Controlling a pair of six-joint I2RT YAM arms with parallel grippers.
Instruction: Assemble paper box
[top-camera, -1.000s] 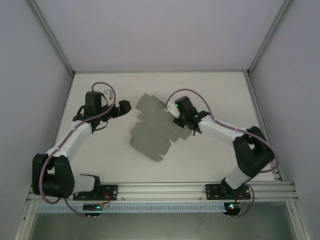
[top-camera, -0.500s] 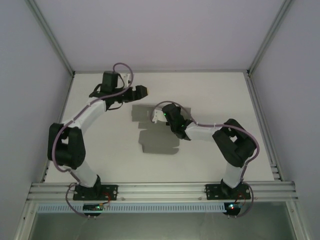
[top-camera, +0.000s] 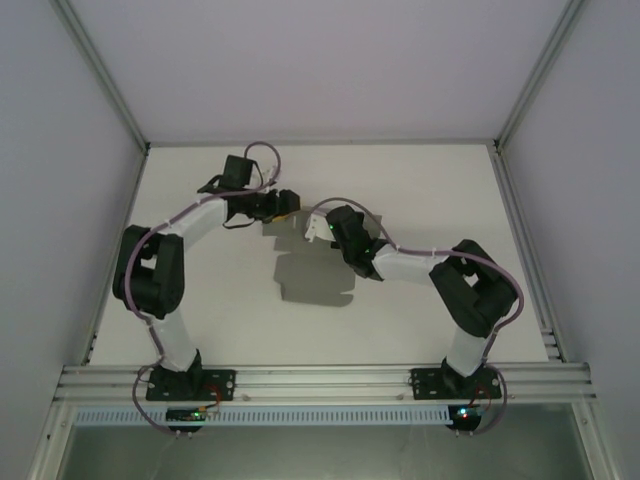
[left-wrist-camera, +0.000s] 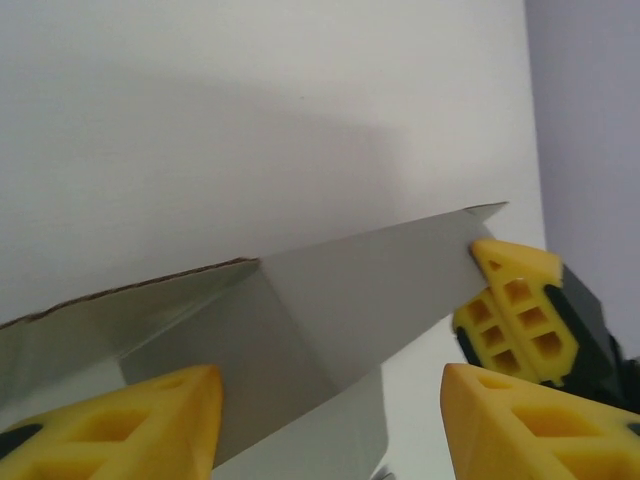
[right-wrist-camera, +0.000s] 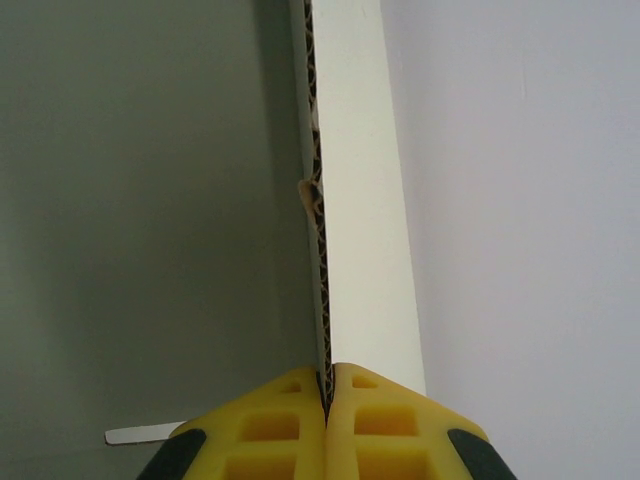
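One thin grey sheet, light and floppy: the paper box (top-camera: 315, 283) lies at the middle of the table (top-camera: 450, 190), far panel stood up. Right gripper (right-wrist-camera: 327, 385) is clamped on that panel's corrugated edge; left gripper (left-wrist-camera: 330, 425) hangs part open, straddling a flap. It probably creases easily, so grip near fold lines, not flap tips.

Seen from above, my right gripper (top-camera: 316, 232) covers the far edge of the paper box (top-camera: 315, 282), and my left gripper (top-camera: 287, 203) is too small there to read its jaws. At my left wrist, my fingers (left-wrist-camera: 120, 420) are cut by the bottom edge and the paper box runs off to the left. At my right wrist, my pads (right-wrist-camera: 370, 420) hide the pinched spot.
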